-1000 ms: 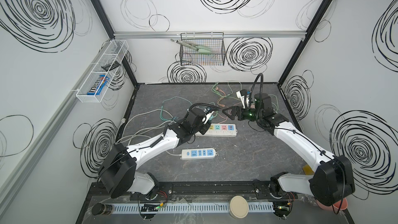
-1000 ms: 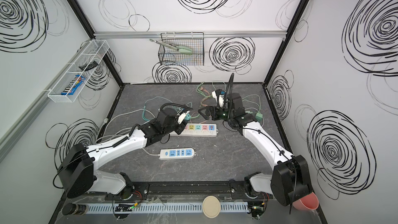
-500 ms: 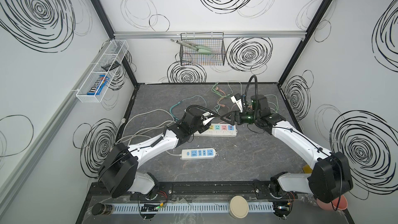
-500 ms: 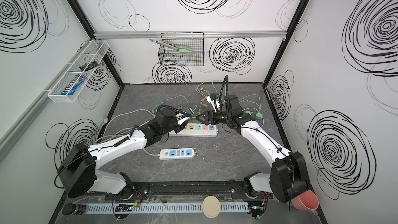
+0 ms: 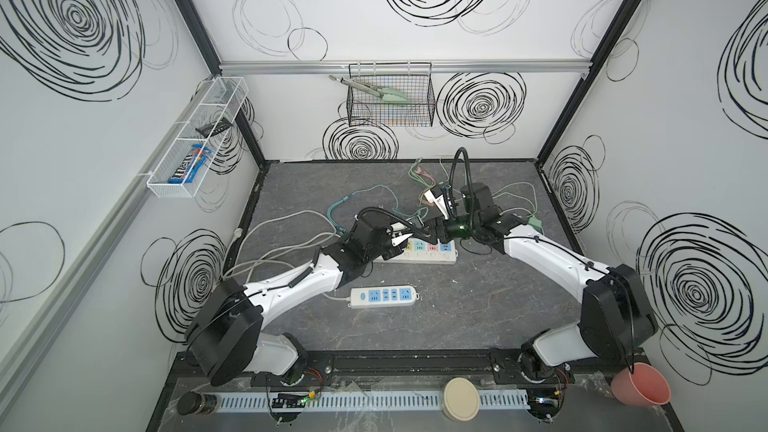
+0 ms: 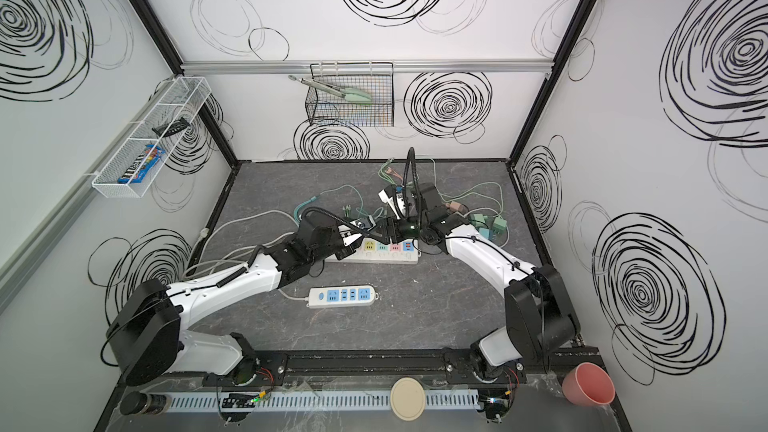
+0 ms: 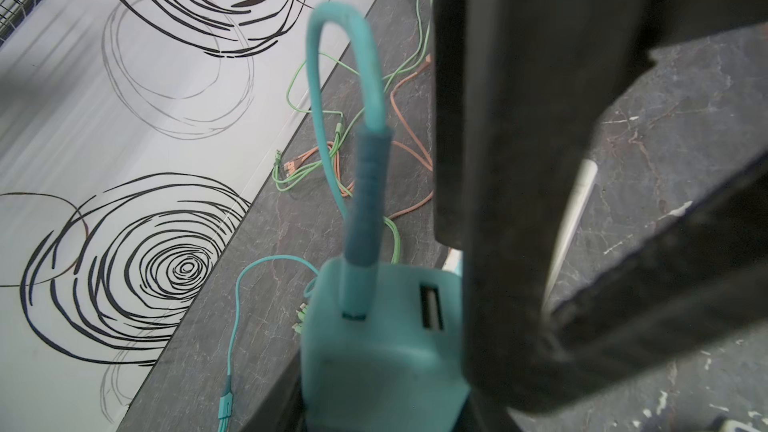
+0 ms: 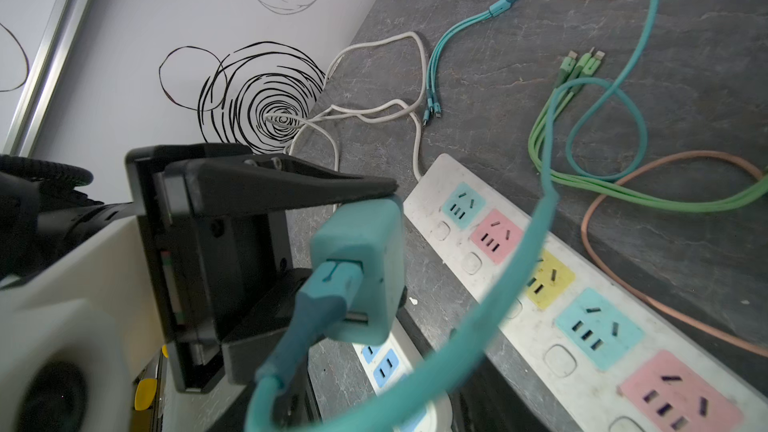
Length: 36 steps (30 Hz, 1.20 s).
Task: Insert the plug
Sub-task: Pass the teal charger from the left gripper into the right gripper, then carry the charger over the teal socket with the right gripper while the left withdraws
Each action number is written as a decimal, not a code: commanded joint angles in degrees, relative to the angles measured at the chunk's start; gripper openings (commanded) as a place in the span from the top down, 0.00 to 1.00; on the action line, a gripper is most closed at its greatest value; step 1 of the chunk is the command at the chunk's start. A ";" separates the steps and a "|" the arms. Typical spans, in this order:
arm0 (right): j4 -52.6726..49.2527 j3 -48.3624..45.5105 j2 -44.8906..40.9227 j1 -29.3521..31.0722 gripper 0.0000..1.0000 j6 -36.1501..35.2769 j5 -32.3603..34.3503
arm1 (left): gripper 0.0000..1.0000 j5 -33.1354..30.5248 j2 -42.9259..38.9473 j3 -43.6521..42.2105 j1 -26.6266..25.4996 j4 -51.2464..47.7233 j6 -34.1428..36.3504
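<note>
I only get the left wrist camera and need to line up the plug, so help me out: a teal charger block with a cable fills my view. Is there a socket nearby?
Observer: Yes. The right wrist view shows a long white power strip with coloured socket panels right beside the teal square charger block; every socket in view is empty.
Operator: How is the block held?
Observer: The left hand clamps it on two opposite faces, leaving the USB-port face free.
Operator: Any other strip?
Observer: In both top views, a shorter white power strip with blue sockets lies nearer the robot's bases, nothing plugged in.
</note>
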 commanded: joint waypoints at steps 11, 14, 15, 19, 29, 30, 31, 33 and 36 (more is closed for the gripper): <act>4.94 3.95 3.46 1.73 0.56 1.45 0.79 | 1.00 1.01 -2.74 -1.49 -1.22 5.99 1.76; 2.38 5.21 4.28 2.07 0.70 -0.71 1.94 | 0.98 0.84 -2.81 -1.23 -1.11 5.73 0.90; 1.87 5.42 4.41 2.07 0.75 -1.55 2.29 | 0.89 0.65 -2.98 -1.14 -1.01 5.71 0.36; -1.09 8.31 5.77 2.07 0.93 -7.85 3.18 | 0.42 -4.60 -4.75 -1.38 -0.16 7.38 -5.64; -5.37 16.91 15.22 4.01 1.00 -28.35 6.53 | 0.04 -30.59 -15.03 -8.13 3.00 3.64 -34.93; -6.07 17.71 16.21 4.58 1.00 -30.98 6.92 | 0.04 -33.15 -16.03 -8.45 3.44 1.54 -38.04; -7.02 18.55 17.16 5.19 1.00 -33.76 6.93 | 0.04 -34.65 -17.37 -8.52 3.99 -1.29 -41.59; -11.17 20.99 19.50 6.31 1.00 -39.95 6.77 | 0.04 -34.75 -19.35 -8.52 5.60 -6.37 -48.47; -18.84 25.69 23.47 8.39 1.00 -49.42 8.87 | 0.04 -33.05 -21.95 -8.94 8.07 -12.12 -54.17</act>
